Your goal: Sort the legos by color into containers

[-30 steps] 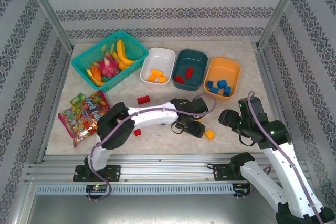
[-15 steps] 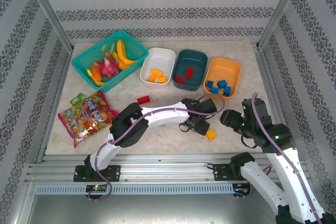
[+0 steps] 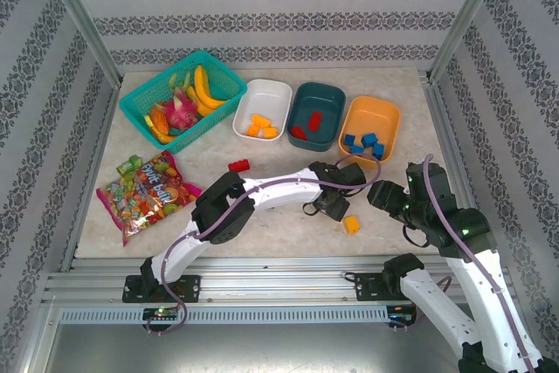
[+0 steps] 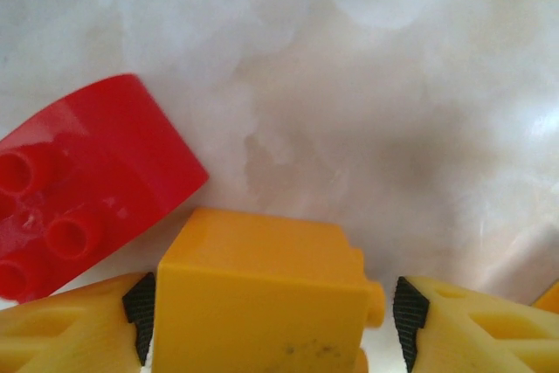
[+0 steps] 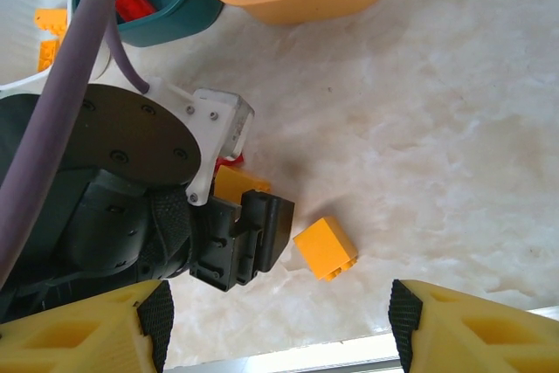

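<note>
So the white plastic tub (image 3: 262, 109) has orange bricks, the dark teal tub (image 3: 316, 115) red, the orange tub (image 3: 369, 127) blue; left gripper (image 4: 266, 307) closes around a chunky orange brick (image 4: 262, 299), right gripper (image 5: 279, 307) gapes, tips cropped.

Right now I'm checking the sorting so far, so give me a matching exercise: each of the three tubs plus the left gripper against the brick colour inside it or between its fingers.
Column one:
1. white tub
2. dark teal tub
3. orange tub
4. left gripper

Column two:
a. blue bricks
b. one yellow-orange brick between its fingers
c. red bricks
d. several yellow-orange bricks

Pairs: 1-d, 2-c, 3-a, 4-b.

The white tub holds the yellow-orange bricks, the teal one the red bricks, the orange one the blue bricks. The left wrist view shows a yellow-orange brick between the fingers.
</note>
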You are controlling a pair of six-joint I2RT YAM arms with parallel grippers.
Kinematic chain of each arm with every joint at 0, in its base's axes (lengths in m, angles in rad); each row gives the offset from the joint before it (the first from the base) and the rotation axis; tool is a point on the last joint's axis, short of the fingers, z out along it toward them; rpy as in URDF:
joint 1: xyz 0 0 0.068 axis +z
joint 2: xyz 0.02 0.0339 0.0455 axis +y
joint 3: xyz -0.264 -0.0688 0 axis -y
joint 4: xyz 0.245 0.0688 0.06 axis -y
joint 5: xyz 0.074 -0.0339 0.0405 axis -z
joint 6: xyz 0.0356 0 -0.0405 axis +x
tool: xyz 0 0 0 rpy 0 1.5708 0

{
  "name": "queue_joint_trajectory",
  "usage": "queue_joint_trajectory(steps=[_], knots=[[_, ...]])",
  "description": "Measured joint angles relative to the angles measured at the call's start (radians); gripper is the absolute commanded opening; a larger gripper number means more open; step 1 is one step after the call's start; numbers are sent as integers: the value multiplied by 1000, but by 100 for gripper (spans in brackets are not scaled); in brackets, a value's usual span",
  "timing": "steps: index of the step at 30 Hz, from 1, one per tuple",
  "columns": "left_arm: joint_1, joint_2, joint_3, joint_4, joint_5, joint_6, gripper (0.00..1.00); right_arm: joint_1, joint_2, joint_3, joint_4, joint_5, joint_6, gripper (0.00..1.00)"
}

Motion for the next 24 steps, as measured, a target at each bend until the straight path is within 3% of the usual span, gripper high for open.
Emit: queue_joint_trajectory(steps=[7,10,18,24], knots=[[10,8,14,-10,2,21,41,0,-1,2,6,3,0,68],[10,7,16,-9,5,31,35,0,0,2,13,3,0,68],[26,-111,-53,-10,22,14,33,0,13,3,67,-9,0,69],[181,-347,-83,-2,56,-29,33,39,69,3,251,-117,8,70]])
